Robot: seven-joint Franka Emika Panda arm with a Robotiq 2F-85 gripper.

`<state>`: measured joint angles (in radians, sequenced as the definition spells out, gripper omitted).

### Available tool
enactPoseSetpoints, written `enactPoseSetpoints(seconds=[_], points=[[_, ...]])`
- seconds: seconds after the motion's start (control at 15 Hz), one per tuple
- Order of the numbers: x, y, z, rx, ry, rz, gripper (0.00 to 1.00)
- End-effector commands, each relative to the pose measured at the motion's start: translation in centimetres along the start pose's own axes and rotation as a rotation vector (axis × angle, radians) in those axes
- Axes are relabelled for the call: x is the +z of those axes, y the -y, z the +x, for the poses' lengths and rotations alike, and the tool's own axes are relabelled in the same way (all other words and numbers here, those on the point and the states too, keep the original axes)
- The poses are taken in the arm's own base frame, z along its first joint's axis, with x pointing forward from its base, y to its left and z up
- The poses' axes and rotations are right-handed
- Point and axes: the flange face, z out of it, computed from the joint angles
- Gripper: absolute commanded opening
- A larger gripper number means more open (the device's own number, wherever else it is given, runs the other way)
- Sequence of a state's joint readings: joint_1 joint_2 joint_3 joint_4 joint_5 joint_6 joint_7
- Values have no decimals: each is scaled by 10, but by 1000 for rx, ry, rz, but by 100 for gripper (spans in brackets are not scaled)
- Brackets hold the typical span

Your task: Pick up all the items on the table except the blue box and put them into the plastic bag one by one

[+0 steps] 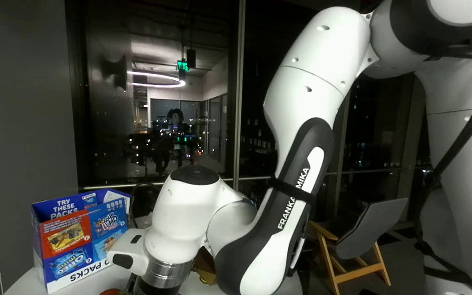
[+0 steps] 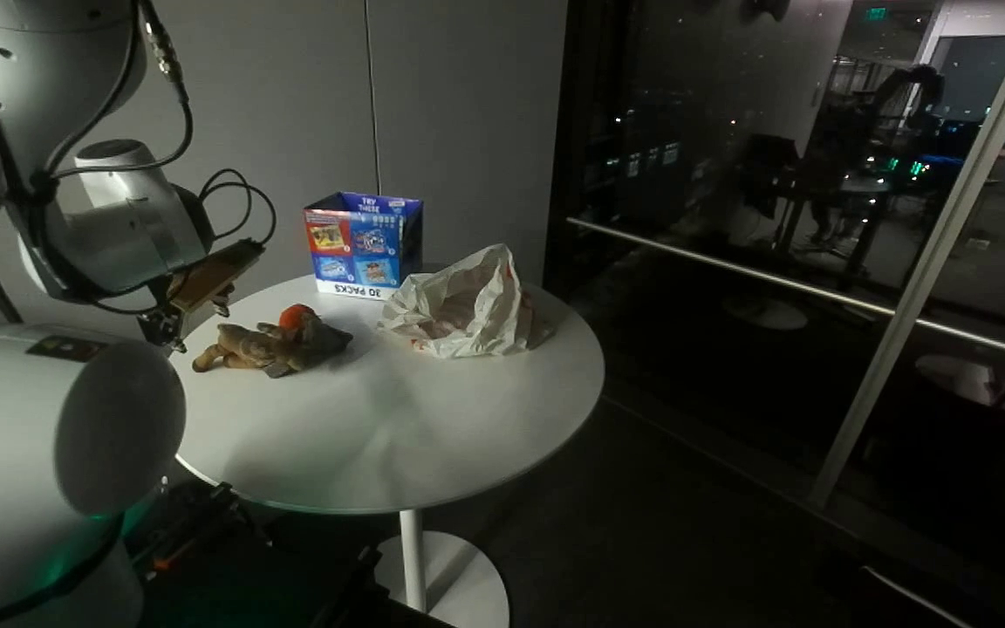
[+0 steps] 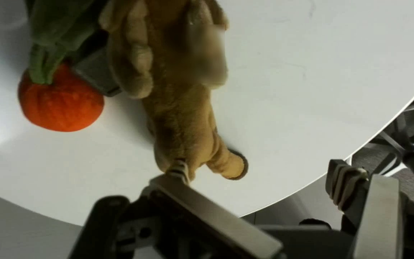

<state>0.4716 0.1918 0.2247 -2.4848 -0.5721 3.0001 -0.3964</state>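
Holding the end effector (image 3: 262,176) spread and pinching nothing by the rim of the table (image 2: 468,419), presumably to leave room for straddling the brown plush animal (image 3: 182,108), lying on that table near the orange pumpkin (image 3: 62,106). Overlapping that plush animal in the wrist view, but not showing whether touching, so perhaps needing a shift sideways before closing. Leaving the white plastic bag (image 2: 463,310) gaping on the same table, likely for easy dropping-in, and sparing the blue snack box (image 2: 363,249), standing upright close by, as the 1 exception.
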Motion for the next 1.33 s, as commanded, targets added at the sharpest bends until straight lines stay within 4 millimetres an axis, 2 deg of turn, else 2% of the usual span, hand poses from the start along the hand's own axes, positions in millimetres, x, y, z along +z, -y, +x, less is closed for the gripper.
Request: enactPoseSetpoints(seconds=[0.0,0.13,0.47,0.67,0.73,0.8,0.87,1.07,1.27], points=[[2,-18,-5,-39,32,-73,100],[21,-25,-10,-33,59,-78,100],[82,-26,-16,-7,94,-8,100],[106,-32,-16,-7,124,-6,100],[112,-33,-16,-8,136,-1,75],[115,-34,-16,-6,144,-2,74],[117,-36,-16,-6,155,-7,68],[119,-40,-18,2,164,-11,44],[111,-40,-19,52,181,-16,21]])
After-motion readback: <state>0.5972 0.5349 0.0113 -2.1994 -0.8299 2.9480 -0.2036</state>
